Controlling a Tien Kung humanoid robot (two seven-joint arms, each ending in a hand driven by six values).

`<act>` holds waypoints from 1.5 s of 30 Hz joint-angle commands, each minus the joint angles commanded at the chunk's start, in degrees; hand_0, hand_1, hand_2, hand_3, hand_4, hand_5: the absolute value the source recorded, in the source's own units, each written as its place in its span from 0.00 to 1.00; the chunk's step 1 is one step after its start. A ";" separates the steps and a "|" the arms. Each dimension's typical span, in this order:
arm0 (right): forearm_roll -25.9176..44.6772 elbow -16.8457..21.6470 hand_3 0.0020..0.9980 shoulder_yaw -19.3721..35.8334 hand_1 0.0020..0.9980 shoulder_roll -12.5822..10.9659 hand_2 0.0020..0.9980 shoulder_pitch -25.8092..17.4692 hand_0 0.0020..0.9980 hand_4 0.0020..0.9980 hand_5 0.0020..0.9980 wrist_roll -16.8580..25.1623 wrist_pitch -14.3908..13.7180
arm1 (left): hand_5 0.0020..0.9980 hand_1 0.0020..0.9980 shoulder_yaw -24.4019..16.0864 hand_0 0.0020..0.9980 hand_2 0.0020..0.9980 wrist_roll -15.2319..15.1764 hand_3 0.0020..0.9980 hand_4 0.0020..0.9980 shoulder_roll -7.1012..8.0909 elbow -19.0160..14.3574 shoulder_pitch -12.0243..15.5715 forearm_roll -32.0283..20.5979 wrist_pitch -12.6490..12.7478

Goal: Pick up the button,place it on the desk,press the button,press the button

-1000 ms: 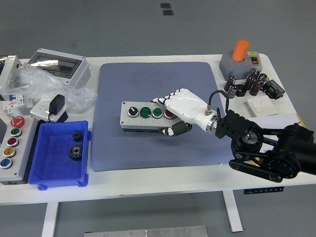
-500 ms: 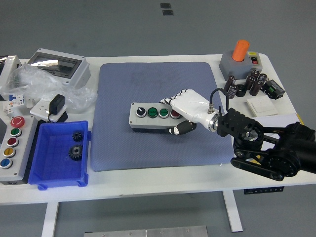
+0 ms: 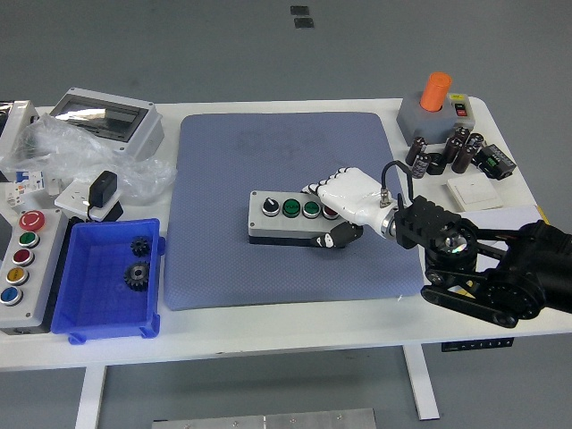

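A grey button box [image 3: 288, 218] with a black knob, two green buttons and a red button lies near the middle of the blue mat [image 3: 281, 206]. My right hand [image 3: 338, 213], white with black fingertips, is loosening at the box's right end, fingers over the top and thumb against its front side. The red button is partly hidden under the fingers. My left arm is out of view.
A blue bin [image 3: 109, 281] with two black gears sits at the left. A second grey button box [image 3: 21, 268] with coloured buttons lies at the far left. A grey enclosure [image 3: 107, 120] and plastic wrap are at the back left. An orange-topped switch box [image 3: 433, 109] and capacitors [image 3: 447, 150] are at the back right.
My right hand has moved the button box to the right and down onto the mat, and is now loosening at its right end.
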 joint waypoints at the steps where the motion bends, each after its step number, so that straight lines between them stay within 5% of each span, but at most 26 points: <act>1: -0.03 0.00 0.92 0.00 0.74 -0.01 0.84 0.03 0.78 0.60 0.00 -0.11 0.25 | 0.15 0.60 -0.04 0.66 0.55 0.01 0.59 0.45 -0.03 0.00 0.03 -0.02 -0.07; 9: 0.20 0.25 1.00 0.18 0.76 -0.32 0.93 0.47 0.79 0.62 0.00 -0.01 0.84 | 0.15 0.60 -0.54 0.66 0.55 0.22 0.59 0.44 -0.25 0.00 0.25 0.06 -1.06; 18: 1.54 0.57 1.00 0.69 0.77 -0.96 1.00 0.94 0.80 0.66 0.00 0.84 0.74 | 0.14 0.61 -2.24 0.66 0.55 -1.75 0.58 0.44 -0.30 0.00 0.37 -1.52 -7.80; 26: 3.19 2.41 1.00 0.98 0.78 -2.31 0.99 1.87 0.80 0.69 0.00 0.28 3.71 | 0.10 0.63 -2.07 0.67 0.56 -0.81 0.60 0.49 -0.43 0.00 0.77 -3.02 -10.45; 45: 11.49 11.14 1.00 0.64 0.79 -7.14 1.00 5.50 0.80 0.78 0.04 -0.21 5.21 | 0.07 0.68 -1.68 0.69 0.57 1.88 0.61 0.55 -0.71 0.00 1.70 -4.08 -12.42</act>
